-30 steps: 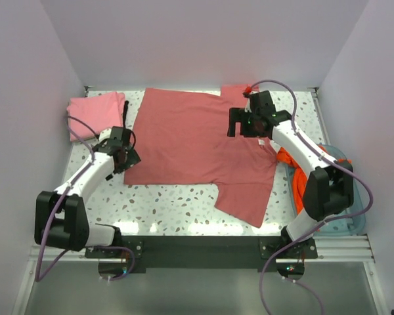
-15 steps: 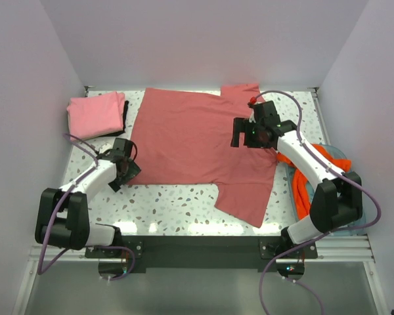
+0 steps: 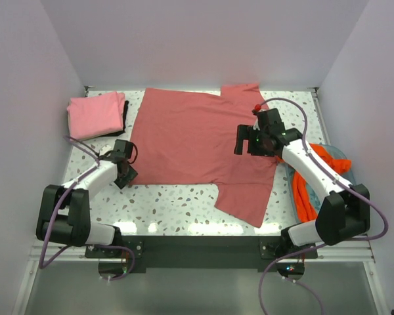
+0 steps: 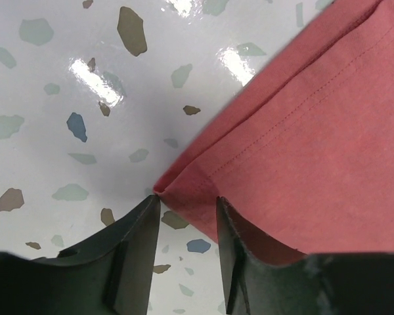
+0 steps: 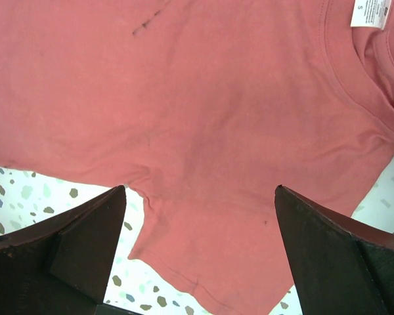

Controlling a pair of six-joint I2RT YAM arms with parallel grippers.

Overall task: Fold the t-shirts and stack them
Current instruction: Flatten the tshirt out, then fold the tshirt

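A dusty rose-red t-shirt (image 3: 190, 141) lies spread flat across the table, with one sleeve toward the front. My left gripper (image 3: 127, 172) sits low at its near-left hem corner. In the left wrist view that corner (image 4: 184, 190) lies between the narrowed jaws of the left gripper (image 4: 186, 205), and a gap still shows between them. My right gripper (image 3: 244, 140) hovers wide open over the shirt's right side. Under the right gripper (image 5: 200, 190) are the armpit seam and sleeve, with the collar label (image 5: 370, 13) beyond. A lighter pink t-shirt (image 3: 95, 113) lies folded at the back left. A bright orange t-shirt (image 3: 306, 193) is bunched at the right.
The orange shirt rests in a pale blue plastic tray (image 3: 345, 157) at the table's right edge, partly hidden by the right arm. A dark strip (image 3: 126, 113) shows beside the pink shirt. White walls close in the speckled table (image 3: 177, 203) on three sides.
The left gripper slid toward the front onto the shirt's near-left corner, and its jaws narrowed from wide open. The right gripper drifted toward the front right over the shirt and stayed open.
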